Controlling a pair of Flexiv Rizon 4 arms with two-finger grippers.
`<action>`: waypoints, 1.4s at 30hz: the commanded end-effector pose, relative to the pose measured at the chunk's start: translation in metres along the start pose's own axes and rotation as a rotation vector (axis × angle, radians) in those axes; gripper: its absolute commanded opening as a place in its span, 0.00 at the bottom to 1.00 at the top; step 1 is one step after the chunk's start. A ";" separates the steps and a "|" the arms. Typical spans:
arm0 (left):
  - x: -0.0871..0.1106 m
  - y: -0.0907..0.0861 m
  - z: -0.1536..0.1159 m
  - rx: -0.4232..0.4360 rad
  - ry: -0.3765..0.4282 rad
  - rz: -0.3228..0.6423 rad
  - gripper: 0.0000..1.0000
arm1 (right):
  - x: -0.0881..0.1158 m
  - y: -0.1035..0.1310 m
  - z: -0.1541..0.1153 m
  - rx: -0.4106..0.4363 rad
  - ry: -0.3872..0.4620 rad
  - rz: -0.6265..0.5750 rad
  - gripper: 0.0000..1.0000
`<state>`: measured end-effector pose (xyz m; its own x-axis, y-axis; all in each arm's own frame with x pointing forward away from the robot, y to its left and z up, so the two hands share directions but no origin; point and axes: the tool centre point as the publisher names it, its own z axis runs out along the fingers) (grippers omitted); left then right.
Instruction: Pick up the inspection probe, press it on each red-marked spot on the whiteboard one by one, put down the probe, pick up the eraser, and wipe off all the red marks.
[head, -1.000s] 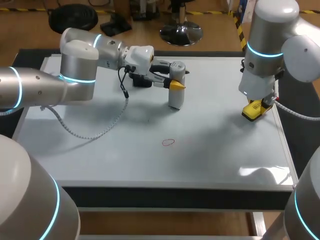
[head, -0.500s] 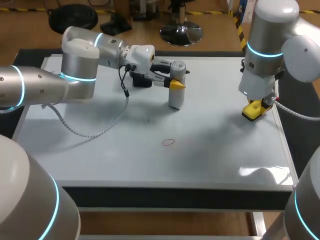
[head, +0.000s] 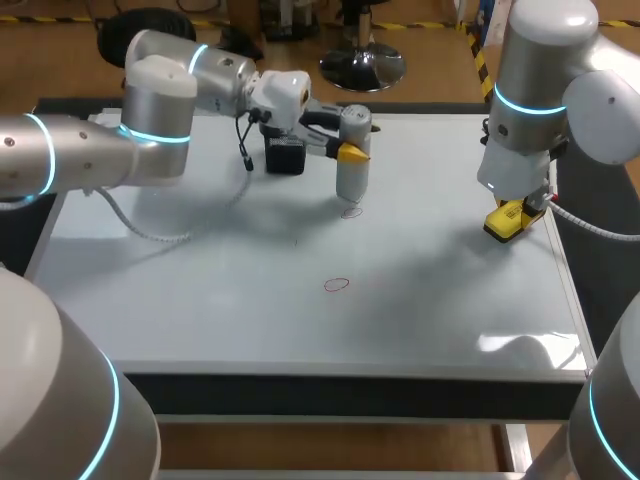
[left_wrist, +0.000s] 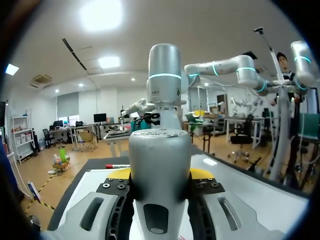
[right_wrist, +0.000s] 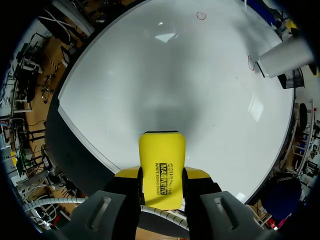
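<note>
Left gripper (head: 350, 152) clamps a grey cylindrical probe (head: 350, 186); right gripper (right_wrist: 161, 176) apparently grips a yellow block eraser (right_wrist: 161, 155).

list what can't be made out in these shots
- left wrist view: the inspection probe hides its own tip and the red marks
- head view: the right arm covers part of the eraser
- head view: black box behind the left gripper, partly hidden, unidentifiable

Two lines of black lettering (right_wrist: 164, 176) run along the yellow eraser (right_wrist: 161, 150) gripped in the right end effector (right_wrist: 161, 181).
</note>
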<state>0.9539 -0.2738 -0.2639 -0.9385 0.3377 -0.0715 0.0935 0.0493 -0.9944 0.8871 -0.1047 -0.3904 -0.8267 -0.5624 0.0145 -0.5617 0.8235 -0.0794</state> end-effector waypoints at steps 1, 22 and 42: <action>-0.015 -0.008 -0.006 -0.002 0.080 0.000 0.00 | 0.000 0.000 0.000 0.003 0.002 -0.001 0.00; -0.083 -0.046 -0.032 -0.020 0.171 0.044 0.00 | 0.000 0.000 0.000 0.003 0.002 -0.001 0.00; -0.128 -0.049 -0.054 -0.007 0.211 0.024 0.00 | 0.000 0.000 0.000 0.003 0.002 -0.001 0.00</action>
<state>1.0790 -0.2670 -0.2010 -0.9199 0.3806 -0.0944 0.1228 0.0510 -0.9911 0.8871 -0.1047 -0.3905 -0.8267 -0.5624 0.0144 -0.5616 0.8236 -0.0795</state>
